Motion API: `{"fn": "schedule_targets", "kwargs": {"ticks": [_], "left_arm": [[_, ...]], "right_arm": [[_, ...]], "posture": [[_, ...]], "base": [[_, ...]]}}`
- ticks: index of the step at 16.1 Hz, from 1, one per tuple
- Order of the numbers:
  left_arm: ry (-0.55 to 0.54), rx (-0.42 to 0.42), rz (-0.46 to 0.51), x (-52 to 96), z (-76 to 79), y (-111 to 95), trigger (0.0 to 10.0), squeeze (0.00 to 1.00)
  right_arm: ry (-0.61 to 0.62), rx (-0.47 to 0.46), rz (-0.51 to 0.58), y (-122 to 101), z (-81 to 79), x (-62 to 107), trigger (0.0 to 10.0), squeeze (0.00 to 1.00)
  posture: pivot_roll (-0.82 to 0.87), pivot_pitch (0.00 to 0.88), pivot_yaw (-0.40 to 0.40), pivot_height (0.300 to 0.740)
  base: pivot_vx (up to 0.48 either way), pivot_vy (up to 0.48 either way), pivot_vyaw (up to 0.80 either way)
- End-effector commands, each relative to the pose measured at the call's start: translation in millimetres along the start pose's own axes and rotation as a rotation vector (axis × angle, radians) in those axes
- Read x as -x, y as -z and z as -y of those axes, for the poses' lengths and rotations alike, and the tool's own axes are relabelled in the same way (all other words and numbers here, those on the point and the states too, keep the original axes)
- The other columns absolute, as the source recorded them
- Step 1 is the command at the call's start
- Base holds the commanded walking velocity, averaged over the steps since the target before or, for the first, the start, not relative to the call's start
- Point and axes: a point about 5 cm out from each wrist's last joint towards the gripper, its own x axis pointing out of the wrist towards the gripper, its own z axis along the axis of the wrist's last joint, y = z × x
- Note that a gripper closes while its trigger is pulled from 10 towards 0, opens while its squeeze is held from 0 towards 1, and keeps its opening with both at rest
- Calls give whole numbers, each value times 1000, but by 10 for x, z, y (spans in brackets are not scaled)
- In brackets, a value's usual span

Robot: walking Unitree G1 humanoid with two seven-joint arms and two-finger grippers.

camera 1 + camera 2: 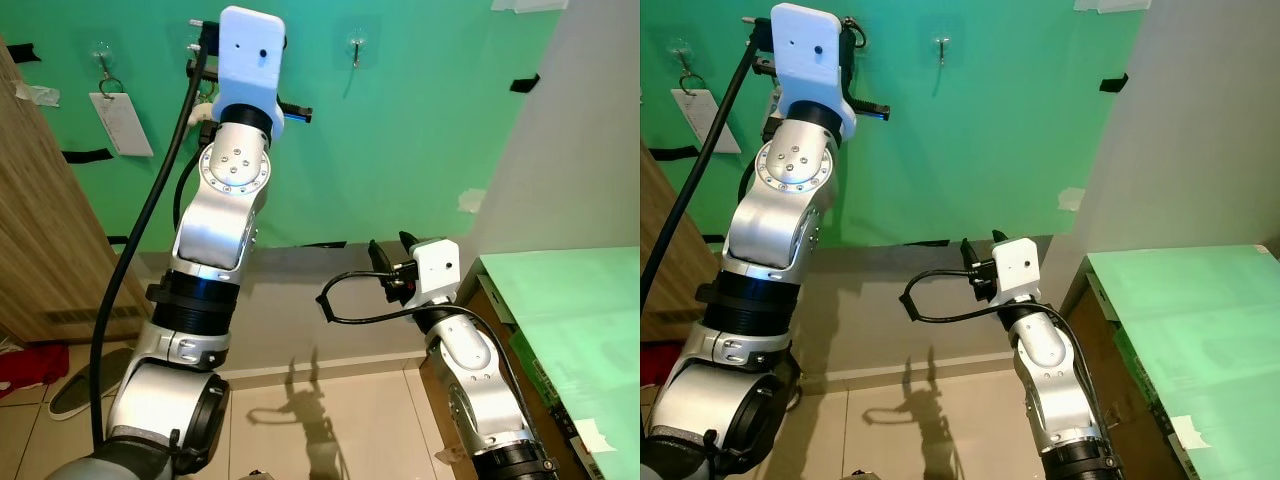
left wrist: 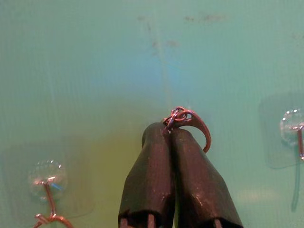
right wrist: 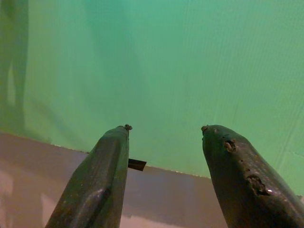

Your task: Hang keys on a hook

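My left arm is raised to the green wall (image 1: pixel 420 140). Its gripper (image 2: pixel 171 129) is shut on a coppery key ring (image 2: pixel 187 118) that sticks out past the fingertips, close to the wall. One clear stick-on hook (image 2: pixel 47 183) with a ring hanging on it lies to one side and a bare hook (image 2: pixel 294 130) to the other. The same two hooks appear in the head view: one (image 1: pixel 103 60) is mostly hidden behind my left arm, the other (image 1: pixel 356 45) is bare. My right gripper (image 3: pixel 164 128) is open, held low before the wall (image 1: pixel 390 250), with nothing between its fingers.
A wooden panel (image 1: pixel 40 220) stands at the left. A green-topped table (image 1: pixel 570 320) is at the right, beside a grey wall (image 1: pixel 590 120). A shoe (image 1: pixel 80 385) and a red cloth (image 1: pixel 30 365) lie on the tiled floor at lower left.
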Motion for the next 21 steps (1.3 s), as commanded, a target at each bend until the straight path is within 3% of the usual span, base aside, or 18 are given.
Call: {"fn": "schedule_targets", "kwargs": {"ticks": [1, 2, 3, 5, 9, 12, 14, 16, 18, 19, 20, 21], "left_arm": [[9, -1, 18, 7, 6, -5, 10000, 0], [61, -12, 9, 21, 76, 17, 10000, 0], [133, -56, -63, 63, 194, 160, 10000, 0], [174, -105, -150, 124, 303, 393, 10000, 0], [59, -201, -28, 121, 249, 391, 10000, 0], [-27, -359, 113, 150, 197, 323, 10000, 0], [-33, -421, 170, 170, 248, 352, 10000, 0], [-47, -424, 192, 182, 257, 323, 10000, 0], [-75, -322, 99, 144, 219, 367, 10000, 0], [-98, -219, -2, 105, 200, 431, 10000, 0], [-125, -171, -41, 86, 200, 452, 10000, 0], [-146, -184, -23, 83, 194, 435, 10000, 0]], "right_arm": [[-3, 2, -26, 48, 2, 18, 10000, 0], [-5, 2, -28, 53, -3, 20, 10000, 0], [-9, 1, -32, 61, -13, 20, 10000, 0], [-15, 1, -38, 72, -30, 21, 10000, 0], [-18, 3, -41, 75, -43, 20, 10000, 0], [-11, 7, -43, 82, -22, 32, 10000, 0], [-10, 7, -43, 82, -27, 27, 10000, 0], [-10, 7, -42, 81, -29, 25, 10000, 0], [-11, 6, -44, 86, -33, 28, 10000, 0], [-13, 5, -45, 89, -40, 33, 10000, 0], [-15, 4, -46, 91, -44, 35, 10000, 0], [-16, 3, -46, 90, -46, 35, 10000, 0]], "posture": [[49, 0, 0, 740], [52, 0, -1, 740], [54, 0, -2, 740], [55, 0, -1, 740], [48, 0, 5, 740], [45, 0, 8, 740], [46, 0, 9, 740], [46, 0, 9, 740], [48, 0, 9, 740], [48, 0, 9, 740], [48, 0, 9, 740], [49, 0, 9, 740]], "base": [[0, 0, 0], [0, 0, 0], [0, 0, 0], [0, 0, 0], [0, 0, 0], [0, 0, 0], [0, 0, 0], [0, 0, 0], [0, 0, 0], [0, 0, 0], [0, 0, 0], [0, 0, 0]]}}
